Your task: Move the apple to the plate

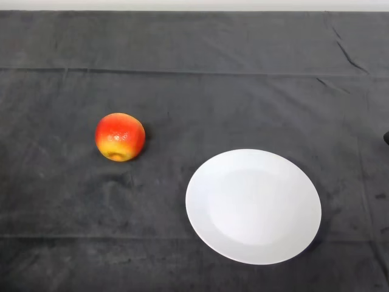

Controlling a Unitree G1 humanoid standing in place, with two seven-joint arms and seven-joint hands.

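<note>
A red and yellow apple lies on the dark cloth at the left of the middle. A white round plate lies on the cloth to the right of the apple and nearer to me, apart from it. The plate holds nothing.
The dark cloth covers the table and has creases near the far right. The table's far edge runs along the top of the view. A small dark object shows at the right edge.
</note>
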